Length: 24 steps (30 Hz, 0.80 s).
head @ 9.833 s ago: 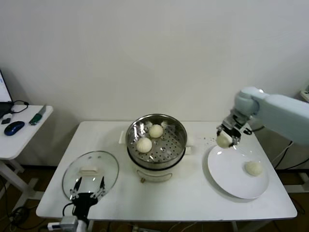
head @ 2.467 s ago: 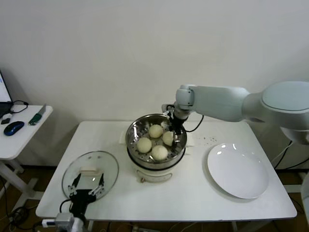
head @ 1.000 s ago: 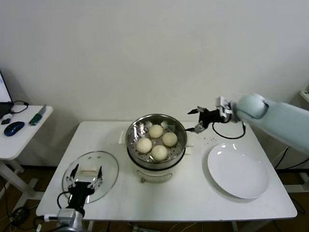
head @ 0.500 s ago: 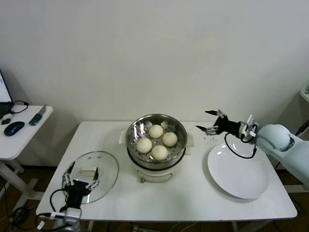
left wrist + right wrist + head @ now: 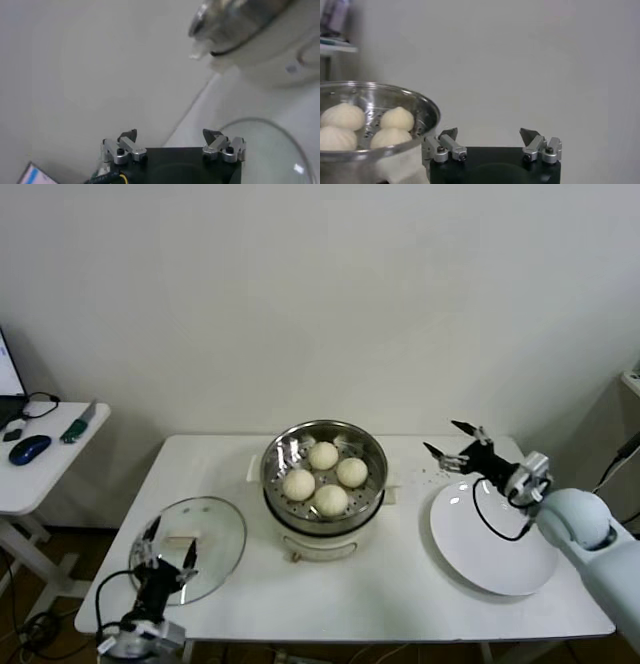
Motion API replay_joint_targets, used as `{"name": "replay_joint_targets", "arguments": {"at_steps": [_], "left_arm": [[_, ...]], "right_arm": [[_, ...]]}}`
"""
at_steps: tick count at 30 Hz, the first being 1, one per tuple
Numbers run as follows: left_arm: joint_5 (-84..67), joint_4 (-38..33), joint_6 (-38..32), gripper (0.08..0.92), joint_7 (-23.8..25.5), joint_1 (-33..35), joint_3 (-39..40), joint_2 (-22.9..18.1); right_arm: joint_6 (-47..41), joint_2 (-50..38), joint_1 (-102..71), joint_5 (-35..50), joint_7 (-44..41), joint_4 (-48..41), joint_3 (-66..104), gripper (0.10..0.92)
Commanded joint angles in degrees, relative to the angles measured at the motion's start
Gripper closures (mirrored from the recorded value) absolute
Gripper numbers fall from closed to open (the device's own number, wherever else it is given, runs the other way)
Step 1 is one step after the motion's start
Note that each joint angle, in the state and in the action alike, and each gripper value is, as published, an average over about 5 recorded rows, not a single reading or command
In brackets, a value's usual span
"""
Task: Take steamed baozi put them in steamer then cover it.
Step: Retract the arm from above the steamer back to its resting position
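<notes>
- A white surface (image 5: 400,584) carries a steel steamer (image 5: 323,474) at its middle, a clear glass lid (image 5: 188,547) near the robot's left front corner, and a bare white plate (image 5: 494,539) to the right
- All four buns (image 5: 324,477) sit together inside the steamer basket, touching or nearly touching; none is on the plate
- The right gripper (image 5: 455,446) hangs above the far edge of the plate, beside the steamer, its fingers spread wide and holding nothing
- The left gripper (image 5: 165,549) hovers over the near part of the lid, just short of its cream handle (image 5: 181,537); its fingers are wide open and empty
- Judged from this, loading looks finished and covering is the step in hand
- The next move likely calls for the left fingers to drop over the handle, close on it, then lift the lid across and set it level on the steamer rim
</notes>
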Motion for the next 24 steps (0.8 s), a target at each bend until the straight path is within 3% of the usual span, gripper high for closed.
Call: {"name": "replay_joint_targets", "arguments": {"at_steps": [1, 12, 17, 24], "left_arm": [[25.5, 5.3, 1.0, 0.177, 1.3, -1.5, 1.7, 4.9], [39.1, 20.6, -3.9, 0.177, 0.4, -12.7, 2.5, 2.5], [43.0, 24.7, -4.3, 0.177, 0.4, -16.6, 2.0, 0.5], [42.7, 28.8, -3.8, 0.177, -0.8, -19.4, 1.9, 0.6]], "right_arm": [[0.1, 8.2, -18.1, -4.3, 4.4, 1.0, 18.3, 0.203], [1.0, 13.7, -21.8, -8.8, 3.6, 0.3, 19.4, 0.203], [1.5, 14.6, -21.8, -10.2, 3.0, -0.3, 18.7, 0.203], [1.7, 15.1, -21.5, -10.9, 2.6, -0.5, 18.1, 0.203]]}}
